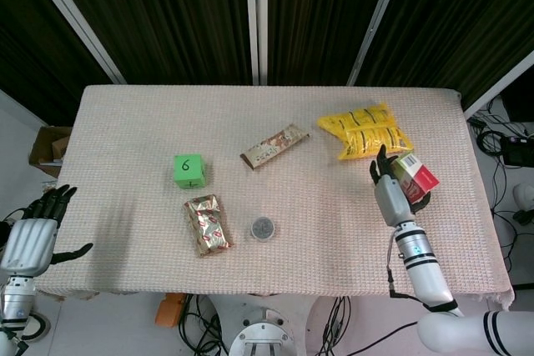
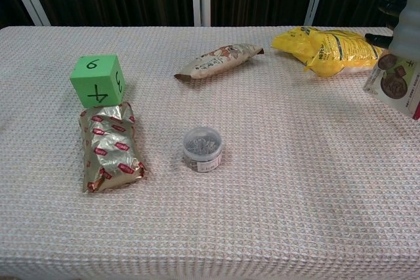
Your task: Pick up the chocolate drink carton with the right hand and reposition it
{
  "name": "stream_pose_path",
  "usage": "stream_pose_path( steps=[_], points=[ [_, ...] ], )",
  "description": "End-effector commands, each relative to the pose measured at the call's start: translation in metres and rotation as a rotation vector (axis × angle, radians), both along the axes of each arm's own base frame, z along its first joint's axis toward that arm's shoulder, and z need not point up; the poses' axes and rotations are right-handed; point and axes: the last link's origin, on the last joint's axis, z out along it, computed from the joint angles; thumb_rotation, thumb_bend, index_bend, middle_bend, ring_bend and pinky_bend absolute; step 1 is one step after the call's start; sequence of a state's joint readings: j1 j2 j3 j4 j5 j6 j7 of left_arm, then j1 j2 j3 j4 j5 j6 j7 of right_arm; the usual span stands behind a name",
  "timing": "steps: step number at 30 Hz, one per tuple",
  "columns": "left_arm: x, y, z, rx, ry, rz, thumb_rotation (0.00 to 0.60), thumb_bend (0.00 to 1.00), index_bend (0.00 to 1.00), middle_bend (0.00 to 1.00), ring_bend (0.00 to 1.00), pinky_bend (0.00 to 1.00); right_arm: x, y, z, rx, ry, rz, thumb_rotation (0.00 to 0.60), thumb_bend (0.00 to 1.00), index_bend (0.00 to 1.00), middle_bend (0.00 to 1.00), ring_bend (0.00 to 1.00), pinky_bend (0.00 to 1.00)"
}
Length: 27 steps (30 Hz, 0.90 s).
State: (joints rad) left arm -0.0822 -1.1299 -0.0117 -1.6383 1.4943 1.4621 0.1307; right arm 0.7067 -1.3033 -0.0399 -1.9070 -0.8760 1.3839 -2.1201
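1. Nearest the robot, off the front left corner of the tabletop (image 1: 125, 122), the left hand (image 1: 32, 235) is held above the tabletop's height with its dark fingers spread apart and nothing in them; the chest view does not show it.
2. A gold foil snack pack (image 1: 206, 224) lies lengthwise near the front edge, left of centre, and a small round clear tub (image 1: 264, 228) with a grey lid stands just to its right, apart from it.
3. In the chest view the same gold foil snack pack (image 2: 109, 145) touches the green cube behind it, and the small round clear tub (image 2: 202, 148) sits alone on the woven cloth.
4. On the right side, the right hand (image 1: 390, 193) holds the chocolate drink carton (image 1: 413, 178), fingers wrapped around it; the carton is tilted, its red and green faces showing beside the hand.
5. The chest view catches only part of the chocolate drink carton (image 2: 397, 86) at the right border, tilted and seemingly lifted off the cloth, with the white back of the right hand (image 2: 407, 27) above it.
6. A green cube (image 1: 189, 170) marked "6" on top stands behind the foil pack.
7. A brown-and-white snack bar (image 1: 274, 146) lies diagonally near the tabletop's middle.
8. A yellow snack bag (image 1: 365, 131) lies just beyond the carton, toward the far right.
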Motion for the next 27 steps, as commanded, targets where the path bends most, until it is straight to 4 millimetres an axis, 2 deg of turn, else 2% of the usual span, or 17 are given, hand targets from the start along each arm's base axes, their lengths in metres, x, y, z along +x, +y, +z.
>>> stream_pose_path(
  steps=[1,9,14,21,27],
  points=[
    [0.0,0.0,0.001,0.004,0.001,0.001,0.473,0.04,0.08,0.07,0.07,0.19,-0.004,0.0,-0.005,0.001,0.006,0.003,0.6,0.18,0.0,0.39,0.01,0.0],
    [0.0,-0.003,0.004,0.014,0.006,0.006,0.475,0.03,0.08,0.07,0.07,0.19,-0.012,0.001,-0.017,0.033,0.024,0.022,0.6,0.18,0.0,0.37,0.01,0.0],
    [-0.001,-0.004,0.004,0.013,0.006,0.01,0.473,0.04,0.08,0.07,0.07,0.19,-0.011,0.003,-0.019,0.036,0.026,0.014,0.6,0.18,0.0,0.28,0.0,0.0],
    [-0.001,-0.005,0.005,0.017,0.006,0.009,0.473,0.04,0.08,0.08,0.07,0.19,-0.013,0.007,-0.024,0.043,0.037,0.008,0.6,0.17,0.0,0.23,0.0,0.0],
    [-0.001,-0.006,0.006,0.02,0.005,0.008,0.472,0.04,0.08,0.07,0.07,0.19,-0.013,0.01,-0.025,0.047,0.042,0.003,0.6,0.12,0.0,0.08,0.0,0.0]
  ],
)
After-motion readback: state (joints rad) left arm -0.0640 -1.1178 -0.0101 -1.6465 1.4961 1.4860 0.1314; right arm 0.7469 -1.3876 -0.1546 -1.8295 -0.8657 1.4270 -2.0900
